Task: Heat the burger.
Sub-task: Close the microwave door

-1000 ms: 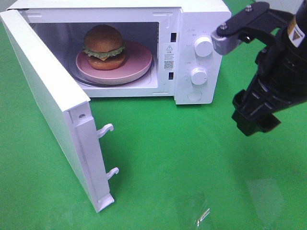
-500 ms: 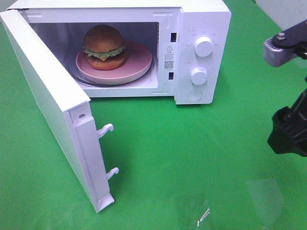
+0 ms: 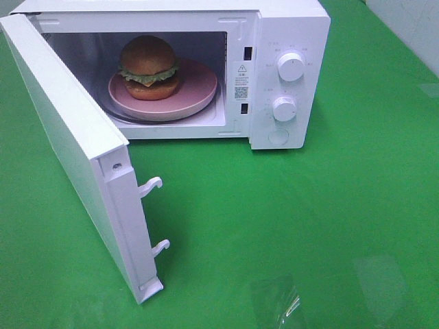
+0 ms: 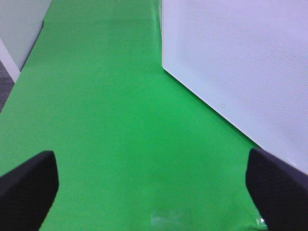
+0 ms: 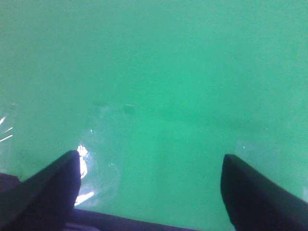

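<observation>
The burger point(image 3: 149, 67), golden-brown bun with a green lettuce edge, sits on a pink plate point(image 3: 199, 92) inside the white microwave point(image 3: 288, 27). Its door point(image 3: 68, 151) is swung wide open toward the front left. Neither arm shows in the exterior high view. In the left wrist view my left gripper point(image 4: 151, 192) is open above the green cloth, with the door's outer face point(image 4: 240, 62) close beside it. In the right wrist view my right gripper point(image 5: 149, 192) is open over bare green cloth, holding nothing.
Two white knobs point(image 3: 291, 67) and a round button sit on the microwave's front panel. Two latch hooks point(image 3: 151, 186) stick out of the door's edge. Patches of clear tape point(image 3: 274, 301) glint on the green cloth near the front edge. A grey wall point(image 3: 411, 20) stands at the far right.
My right arm has pulled away from beside the microwave's panel to the right and left the exterior high view. The burger, plate and door have not moved.
</observation>
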